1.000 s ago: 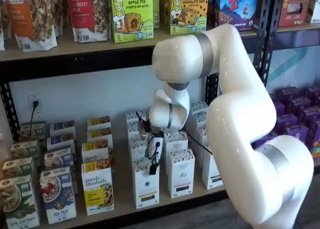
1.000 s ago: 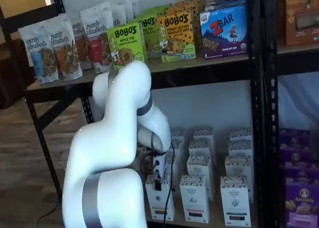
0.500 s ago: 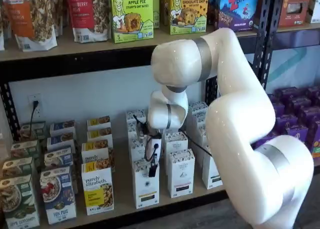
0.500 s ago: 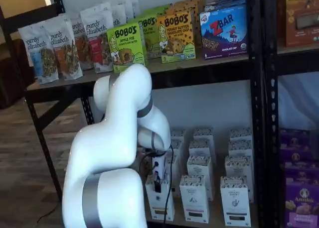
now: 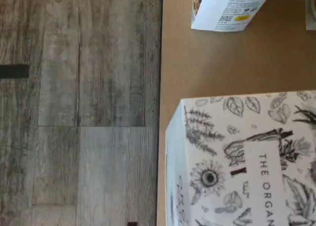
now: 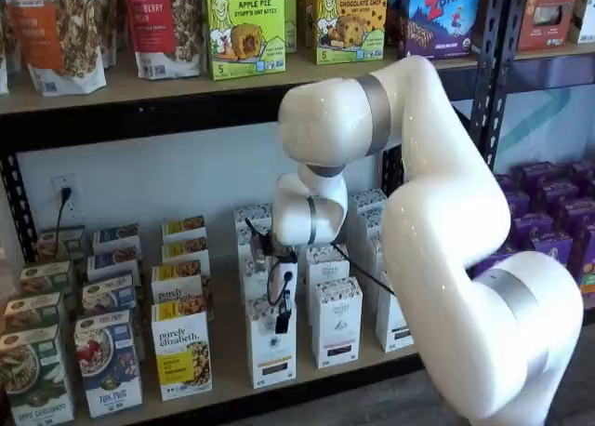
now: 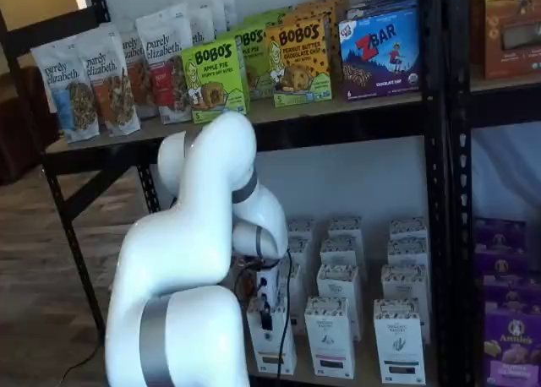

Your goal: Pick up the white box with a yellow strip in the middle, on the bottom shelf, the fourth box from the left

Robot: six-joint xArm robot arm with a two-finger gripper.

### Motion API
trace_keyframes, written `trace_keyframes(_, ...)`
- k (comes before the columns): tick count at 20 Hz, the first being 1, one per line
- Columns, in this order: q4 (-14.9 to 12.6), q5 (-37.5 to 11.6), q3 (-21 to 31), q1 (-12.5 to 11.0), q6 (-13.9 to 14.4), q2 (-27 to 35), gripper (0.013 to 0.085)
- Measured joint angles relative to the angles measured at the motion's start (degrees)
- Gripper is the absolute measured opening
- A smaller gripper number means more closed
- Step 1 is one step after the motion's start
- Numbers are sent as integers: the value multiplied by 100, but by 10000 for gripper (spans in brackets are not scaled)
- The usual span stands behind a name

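Note:
The white box (image 6: pixel 271 348) stands at the front of its row on the bottom shelf (image 6: pixel 228 347), with a thin yellow strip low on its front. It also shows in a shelf view (image 7: pixel 272 343). The wrist view looks down on its speckled, flower-printed top (image 5: pixel 247 162), close to the camera. My gripper (image 6: pixel 282 316) hangs right over the box's top edge, and in a shelf view (image 7: pixel 266 311) too. Only its black fingers show, side-on, with a cable beside them. No gap can be made out, and whether they touch the box is unclear.
Like white cartons (image 6: pixel 337 322) stand to the right and behind. "purely elizabeth" boxes (image 6: pixel 181 350) stand to the left; one corner shows in the wrist view (image 5: pixel 227 6). Beyond the shelf's front edge is wood floor (image 5: pixel 74 97). The upper shelf (image 6: pixel 139 91) holds bags and Bobo's boxes.
The arm's upper joints have shifted slightly down and left. The gripper has sunk a little towards the top of the white box.

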Motion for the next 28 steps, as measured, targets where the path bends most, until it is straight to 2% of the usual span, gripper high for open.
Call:
trace_keyframes(7, -130, -183, -64, 29, 134, 120, 850)
trace_keyframes(11, -28, -260, -53, 17, 27, 140, 850)
trace_keyframes(13, 32, -308, -16, 9, -38, 123, 770)
trace_keyframes(14, 43, -311, -9, 6, -50, 118, 770)
trace_keyframes(16, 58, -299, 0, 1, -68, 108, 690)
trace_keyframes(21, -97, -261, 0, -2, 72, 92, 690)
trace_keyframes(28, -111, -293, 37, 3, 83, 77, 690)
